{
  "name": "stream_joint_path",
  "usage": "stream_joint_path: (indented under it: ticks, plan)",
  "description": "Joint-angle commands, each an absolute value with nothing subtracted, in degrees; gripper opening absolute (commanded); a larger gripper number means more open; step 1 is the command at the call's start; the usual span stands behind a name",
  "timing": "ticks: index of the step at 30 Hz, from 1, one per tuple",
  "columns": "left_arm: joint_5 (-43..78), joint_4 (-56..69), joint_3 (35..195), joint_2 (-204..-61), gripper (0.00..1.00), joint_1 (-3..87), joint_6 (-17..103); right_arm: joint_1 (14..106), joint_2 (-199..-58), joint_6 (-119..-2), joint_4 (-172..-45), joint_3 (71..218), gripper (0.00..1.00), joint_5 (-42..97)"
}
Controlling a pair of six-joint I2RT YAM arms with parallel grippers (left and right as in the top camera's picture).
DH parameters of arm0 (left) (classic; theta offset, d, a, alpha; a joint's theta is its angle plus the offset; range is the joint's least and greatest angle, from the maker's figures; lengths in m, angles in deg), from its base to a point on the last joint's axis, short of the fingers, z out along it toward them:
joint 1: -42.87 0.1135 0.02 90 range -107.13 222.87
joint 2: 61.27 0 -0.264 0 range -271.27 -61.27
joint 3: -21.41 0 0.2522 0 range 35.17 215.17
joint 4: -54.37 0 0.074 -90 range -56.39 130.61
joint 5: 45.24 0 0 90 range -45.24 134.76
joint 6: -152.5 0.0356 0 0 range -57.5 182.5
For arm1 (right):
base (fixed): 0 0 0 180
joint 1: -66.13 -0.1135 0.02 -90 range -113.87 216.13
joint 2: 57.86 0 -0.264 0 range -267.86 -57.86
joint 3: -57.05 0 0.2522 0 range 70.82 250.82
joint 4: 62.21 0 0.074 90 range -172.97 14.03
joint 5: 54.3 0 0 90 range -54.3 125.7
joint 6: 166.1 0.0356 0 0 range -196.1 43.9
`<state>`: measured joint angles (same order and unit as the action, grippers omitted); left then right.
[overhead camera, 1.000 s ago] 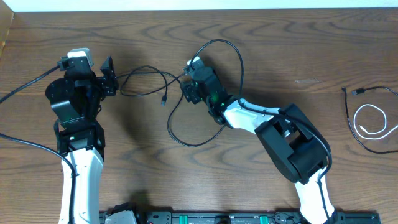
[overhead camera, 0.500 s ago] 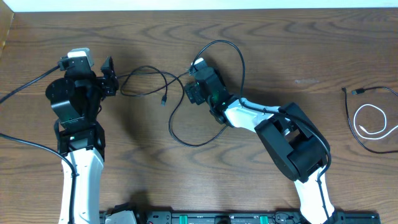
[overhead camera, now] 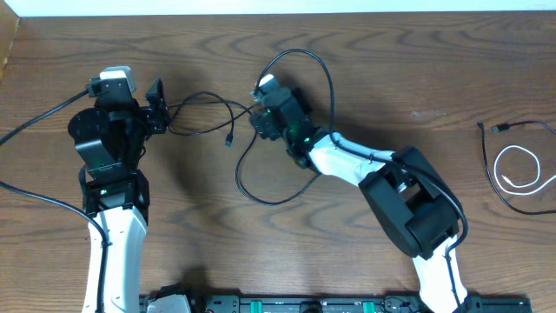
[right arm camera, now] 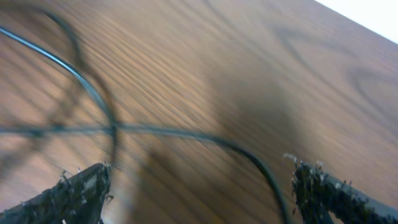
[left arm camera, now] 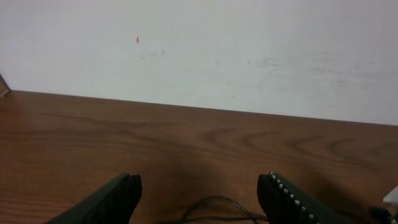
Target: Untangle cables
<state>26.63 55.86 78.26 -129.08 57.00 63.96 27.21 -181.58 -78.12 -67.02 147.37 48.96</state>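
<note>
Overhead: a long black cable (overhead camera: 269, 201) sprawls mid-surface (overhead camera: 391, 69) in a few loose loops, strung btw the two arms; one end runs to the left jaws, w/ a small plug (overhead camera: 228, 139) lying loose just below that run; the other side passes right at the right jaws, a big loop below them; at the far right edge, well apart, sits a coiled white cable (overhead camera: 521, 169) w/ a second black cable (overhead camera: 501, 129) curving round it. Left wrist: fingers (left arm camera: 118, 198) stand apart, a bit of black cable (left arm camera: 217, 201) low in the gap, not pinched afaict; white wall (left arm camera: 199, 50) behind. Right wrist: blurry, but fingers (right arm camera: 78, 191) are wide apart, black cable (right arm camera: 186, 133) crossing the surface btw them, nothing clamped.
</note>
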Motion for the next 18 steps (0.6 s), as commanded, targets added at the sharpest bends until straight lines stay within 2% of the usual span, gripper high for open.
stream_joint_path:
  ticks: [1, 9, 18]
  plan:
    - [25.77, 56.08, 78.59, -128.62, 0.65, 56.87, 63.89, 30.01, -180.45, -78.71, -69.90, 147.89, 0.94, 52.28]
    - [25.77, 56.05, 78.59, -128.62, 0.65, 56.87, 63.89, 32.44, -180.47, -77.83, -72.59, 147.89, 0.98, 43.84]
    - [25.77, 56.05, 78.59, -128.62, 0.65, 56.87, 63.89, 28.41, -180.47, -77.90, -72.31, 147.89, 0.99, 39.67]
